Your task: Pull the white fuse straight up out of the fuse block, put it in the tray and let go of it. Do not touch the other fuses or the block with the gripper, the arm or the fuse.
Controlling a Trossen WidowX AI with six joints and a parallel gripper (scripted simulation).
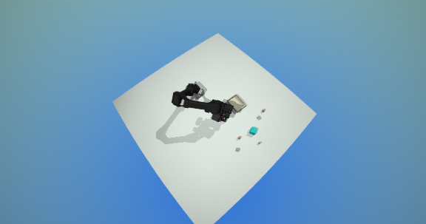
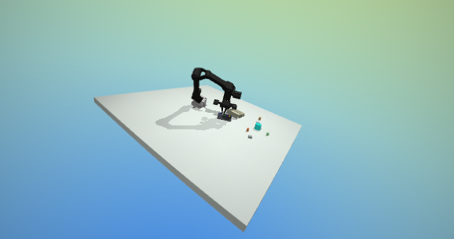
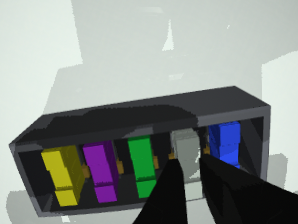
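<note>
In the wrist view the dark fuse block [image 3: 220,102] holds a row of upright fuses: yellow [image 3: 59,175], purple [image 3: 100,169], green [image 3: 141,163], white [image 3: 185,151] and blue [image 3: 226,141]. My gripper [image 3: 188,166] is shut on the white fuse, one black finger on each side of it, and the fuse sits in its slot between the green and blue ones. In the top and exterior views the gripper [image 1: 222,114] [image 2: 224,111] points down onto the block [image 2: 225,117], right beside the beige tray [image 1: 237,103] [image 2: 236,113].
A teal cube [image 1: 254,130] [image 2: 258,126] and several small orange, grey and green bits, such as an orange one [image 1: 239,137], lie on the white table [image 1: 222,177] to the right of the block. The arm's base [image 1: 200,88] stands behind.
</note>
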